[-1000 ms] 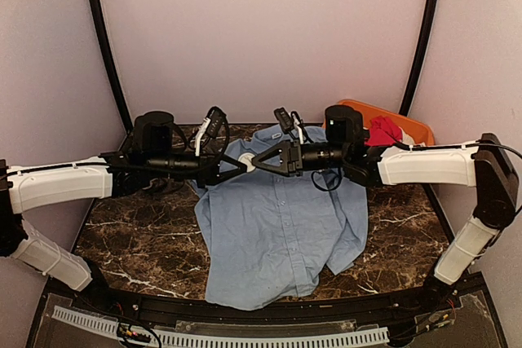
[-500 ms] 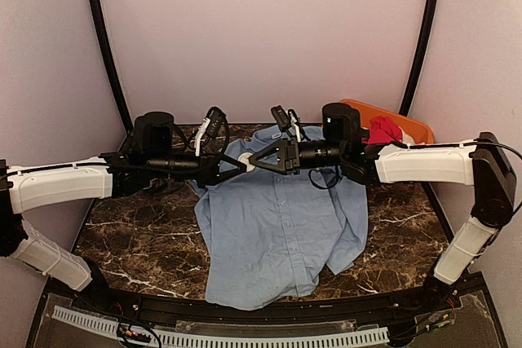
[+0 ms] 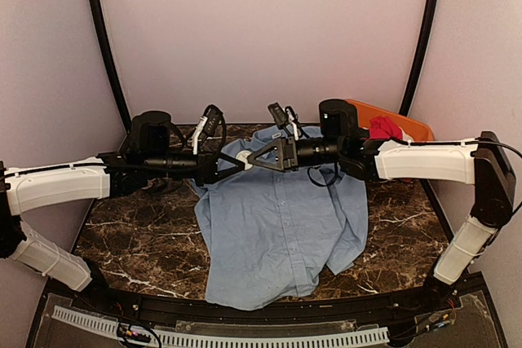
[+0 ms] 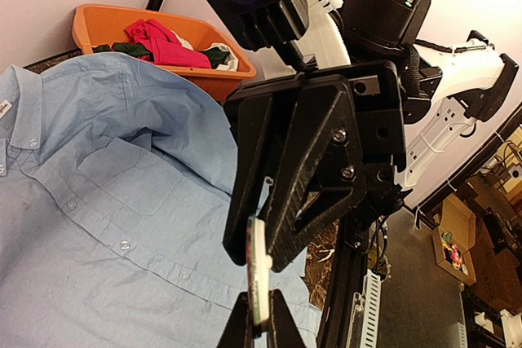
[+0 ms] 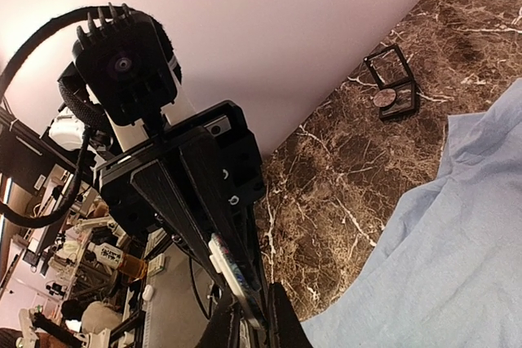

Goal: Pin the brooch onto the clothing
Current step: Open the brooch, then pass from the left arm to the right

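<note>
The left gripper's [image 3: 236, 163] jaws are clamped on the small round pale-edged brooch [image 4: 258, 270], held edge-on above the collar end of the light blue thin-fabric button-up shirt [image 3: 277, 226]. The right gripper's [image 3: 249, 160] jaws flank it narrowly, but whether they touch it cannot be told.

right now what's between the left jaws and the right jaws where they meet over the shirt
The brooch, a small thin disc seen edge-on above the blue shirt. The left wrist view shows it best.
</note>
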